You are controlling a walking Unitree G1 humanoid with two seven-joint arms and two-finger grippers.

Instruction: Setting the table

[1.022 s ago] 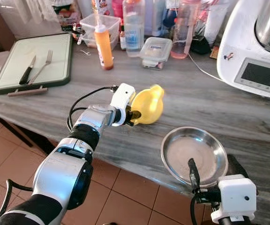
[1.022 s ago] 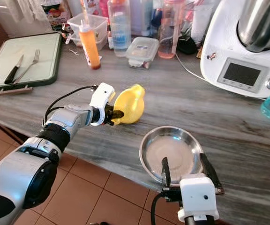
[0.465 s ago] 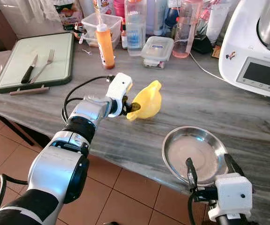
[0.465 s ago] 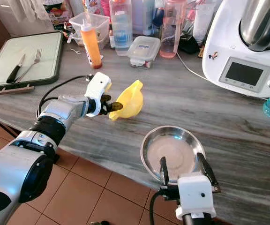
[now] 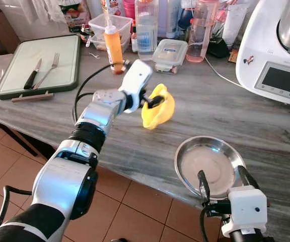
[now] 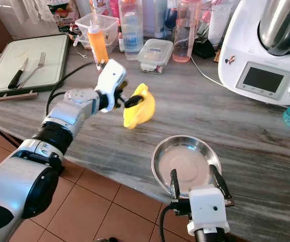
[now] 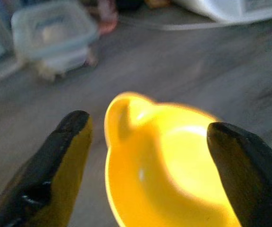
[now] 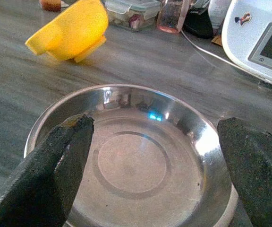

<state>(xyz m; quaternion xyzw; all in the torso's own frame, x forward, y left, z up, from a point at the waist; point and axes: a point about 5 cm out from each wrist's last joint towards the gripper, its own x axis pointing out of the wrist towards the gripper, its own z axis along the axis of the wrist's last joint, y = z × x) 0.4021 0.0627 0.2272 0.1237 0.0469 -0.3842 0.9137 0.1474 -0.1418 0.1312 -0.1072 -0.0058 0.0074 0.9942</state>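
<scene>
A yellow bowl [image 5: 160, 108] with a small handle stands tipped on its edge on the grey counter, apart from the steel plate [image 5: 205, 164]. My left gripper [image 5: 150, 101] is open just above and beside it. In the left wrist view its fingertips [image 7: 74, 127] spread wide, with the bowl [image 7: 174, 161] between and beyond them. My right gripper [image 5: 221, 176] is open at the plate's near rim. The right wrist view shows the empty plate [image 8: 131, 161] between its fingers, and the yellow bowl [image 8: 72, 30] behind.
A green cutting board [image 5: 14, 75] with a knife [image 5: 31, 75] and fork [image 5: 47, 70] lies far left. An orange bottle [image 5: 112, 43], a lidded container [image 5: 170, 53] and other bottles line the back. A white kitchen machine [image 5: 276, 50] stands right. The counter's edge runs close below the plate.
My left gripper swung up and right and let go of the yellow bowl's rim; the bowl now stands tipped on the counter. The right gripper stays at the plate.
</scene>
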